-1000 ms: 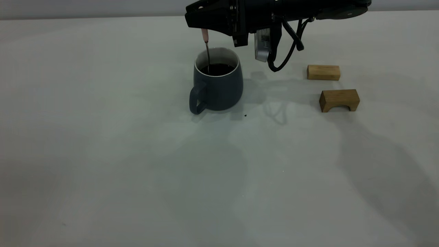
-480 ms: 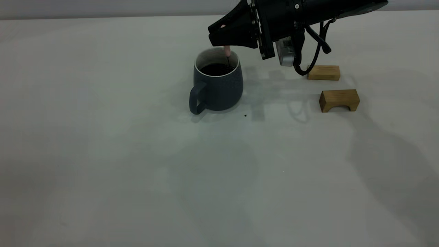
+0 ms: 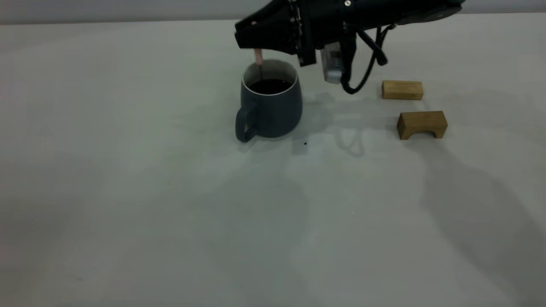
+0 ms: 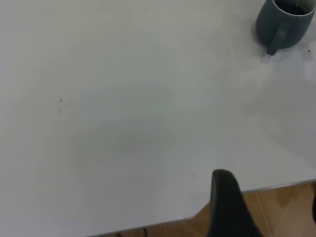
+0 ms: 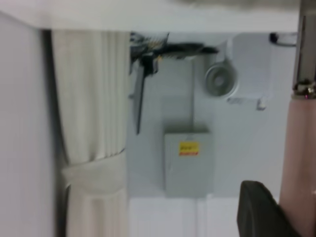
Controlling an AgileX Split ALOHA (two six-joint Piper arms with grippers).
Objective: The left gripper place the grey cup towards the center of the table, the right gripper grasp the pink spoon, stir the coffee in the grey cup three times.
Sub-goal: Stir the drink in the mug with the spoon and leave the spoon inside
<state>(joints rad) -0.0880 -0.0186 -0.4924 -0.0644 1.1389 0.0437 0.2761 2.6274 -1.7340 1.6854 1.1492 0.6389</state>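
Observation:
The grey cup (image 3: 273,108) stands upright on the table (image 3: 170,192), back of centre, handle toward the front left, with dark coffee (image 3: 269,86) inside. My right gripper (image 3: 249,36) hovers just above the cup's back left rim, shut on the pink spoon (image 3: 258,56). The spoon hangs straight down, its metal neck dipping into the coffee by the left wall; the bowl is hidden. In the right wrist view the pink spoon handle (image 5: 296,148) lies against one black finger (image 5: 256,212). The left gripper (image 4: 269,212) is parked open over the table's edge, far from the cup (image 4: 286,19).
Two tan wooden blocks lie to the right of the cup: a plain bar (image 3: 402,90) and an arch-shaped block (image 3: 422,124). A tiny dark speck (image 3: 305,143) sits just in front of the cup. The right arm's cables (image 3: 362,64) hang near the bar.
The right gripper swung the spoon from the cup's left side to its right side, then back to the left rim. The cup and blocks stayed put.

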